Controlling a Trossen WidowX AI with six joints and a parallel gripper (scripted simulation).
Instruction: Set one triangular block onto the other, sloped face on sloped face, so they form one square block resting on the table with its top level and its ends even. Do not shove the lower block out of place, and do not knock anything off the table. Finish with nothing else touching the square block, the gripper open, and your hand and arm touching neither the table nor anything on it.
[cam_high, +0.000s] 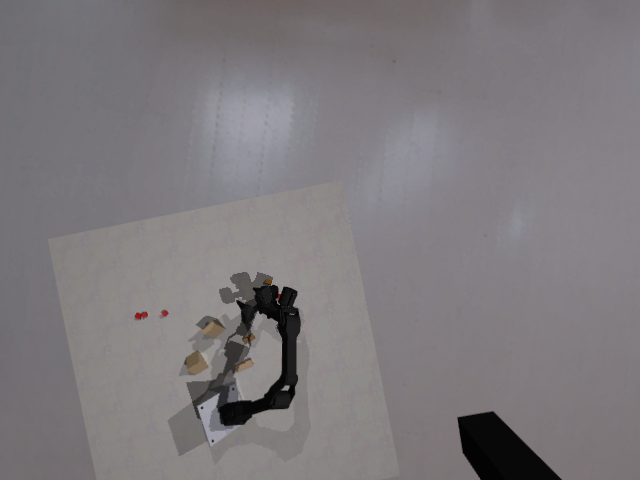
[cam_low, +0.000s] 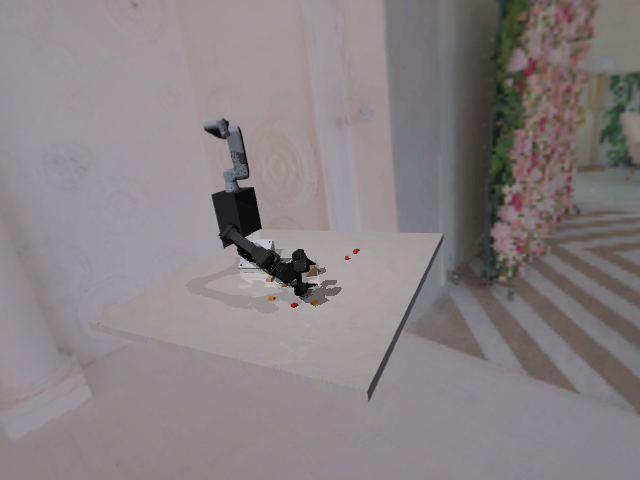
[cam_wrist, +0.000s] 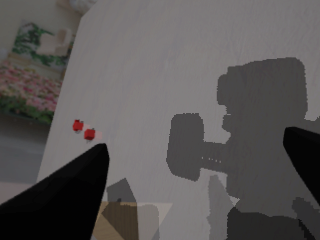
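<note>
A pale square table (cam_high: 129, 258) carries everything seen from the top view, with the black robot arm (cam_high: 286, 356) bending up from its white base plate (cam_high: 209, 413) near the table's lower middle. The arm's wrist reaches toward the table's centre, where the gripper (cam_high: 247, 310) points back toward the blocks, its fingers spread wide with nothing between them; the wrist view shows one dark fingertip (cam_wrist: 75, 185) at the lower left and the other at the right edge, well apart, above the arm's own shadow. The two tan triangular blocks lie apart on the table, left of the arm: one triangular block (cam_high: 212, 328) nearer the gripper, the other triangular block (cam_high: 196, 362) closer to the base plate, neither touching the other. Small orange pieces (cam_high: 244, 365) lie between the blocks and the arm, one more (cam_high: 267, 281) beside the wrist. Three tiny red pieces (cam_high: 141, 314) sit well left of the blocks.
</note>
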